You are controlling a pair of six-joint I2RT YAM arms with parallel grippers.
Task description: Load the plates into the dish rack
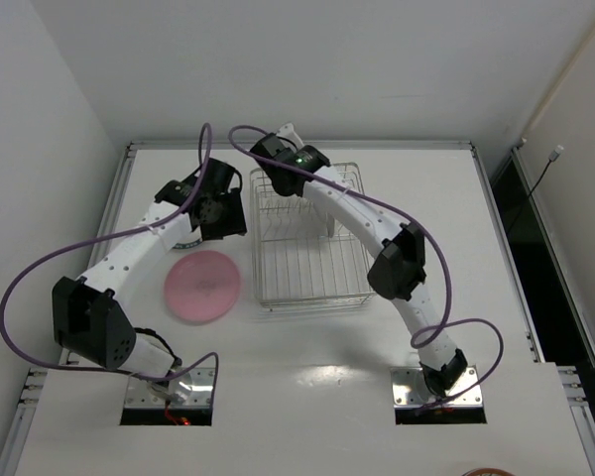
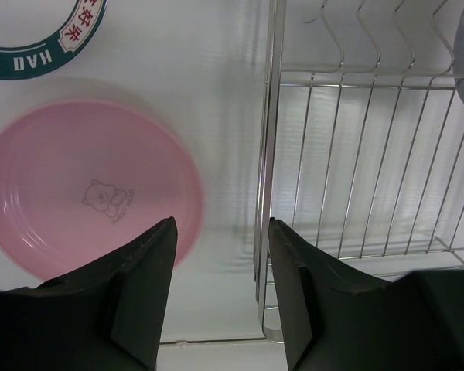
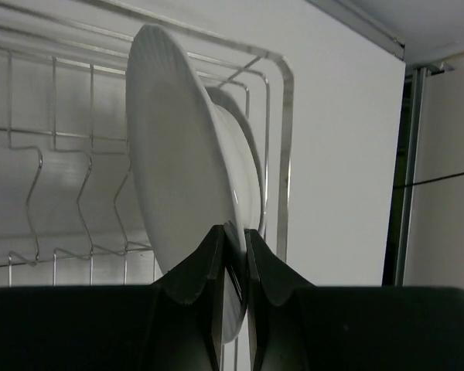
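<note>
Right gripper (image 3: 233, 232) pinches white plate (image 3: 178, 154) by its rim, upright at rack (image 3: 284, 131) | left gripper (image 2: 220, 226) part open, holding nothing, above table (image 2: 216, 93) between pink plate (image 2: 62, 178) and rack

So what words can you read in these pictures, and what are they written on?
"HAO": white letters, upside down in the left wrist view, on the dark green rim of the patterned plate; the rest is cut off.
Red Chinese characters on that same rim: cropped, too little to read.
Pink plate: only a small bear drawing, no readable words.
White plate and dish rack: no writing.
</note>
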